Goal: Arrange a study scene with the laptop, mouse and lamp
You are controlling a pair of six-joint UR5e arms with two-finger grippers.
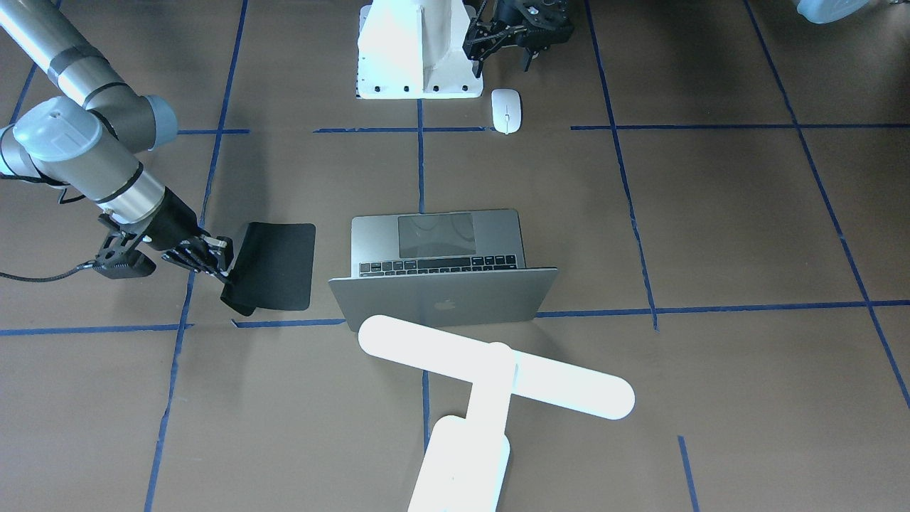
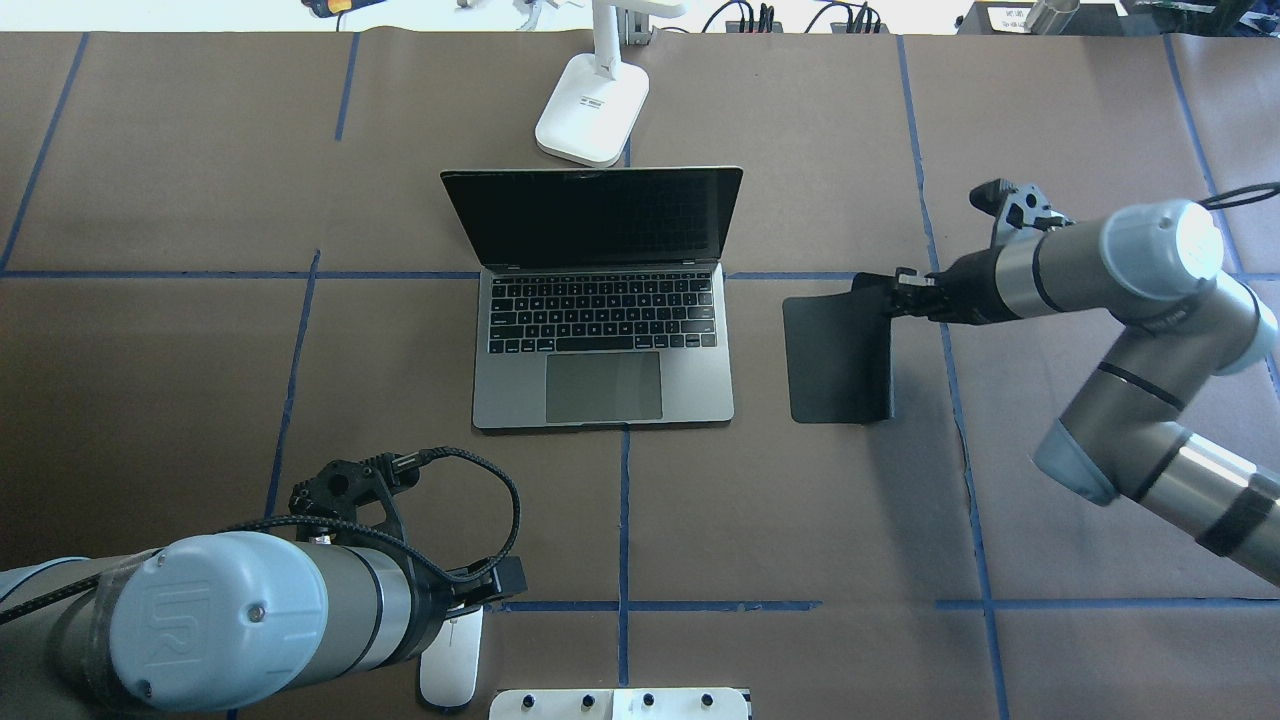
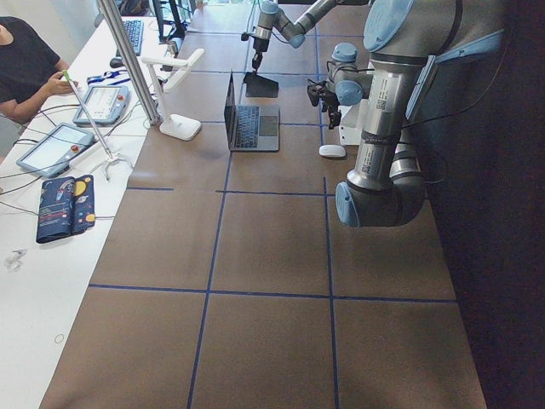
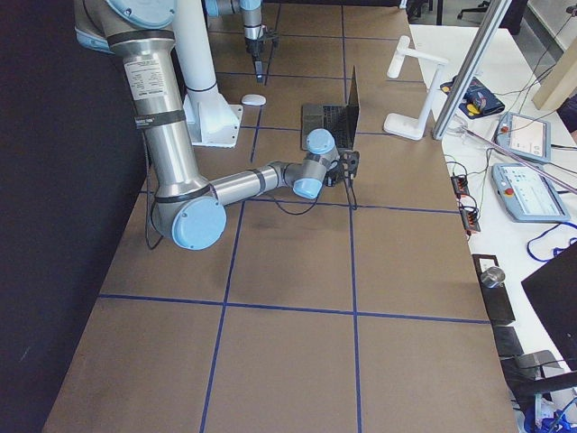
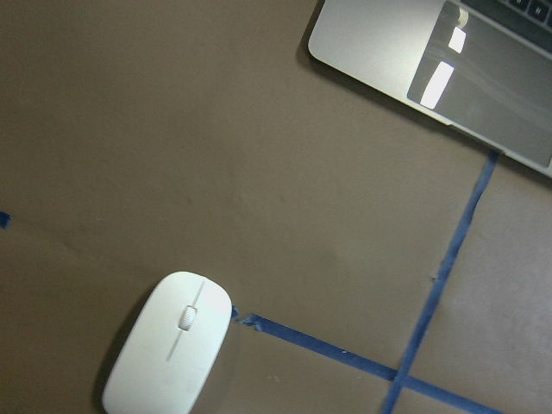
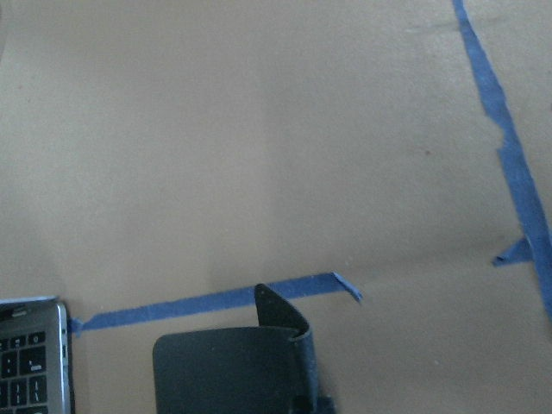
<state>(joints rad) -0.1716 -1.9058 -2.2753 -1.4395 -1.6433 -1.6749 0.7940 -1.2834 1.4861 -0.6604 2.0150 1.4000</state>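
Brown bench (image 1: 711, 213) with laptop (image 2: 605, 340) open centrally, lamp (image 1: 498, 373) behind. One edge of the mat (image 2: 835, 360) is pinched by the right hand (image 2: 888, 298); mat placement is judged under way. Next, the mouse (image 1: 506, 110), below the spread left hand (image 1: 503, 64), must be gripped.

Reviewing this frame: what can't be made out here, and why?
- Lamp: the head is cut off by the overhead view's top edge. The front-facing view overexposes it, so its joints are lost.
- Mouse: partly covered by the left arm overhead.
- Left hand: the upper part is cut off by the front-facing view's top edge.
- Right hand: it grips the black mat at its lifted edge, but the fingers are mostly cut off by the right wrist view's bottom edge.
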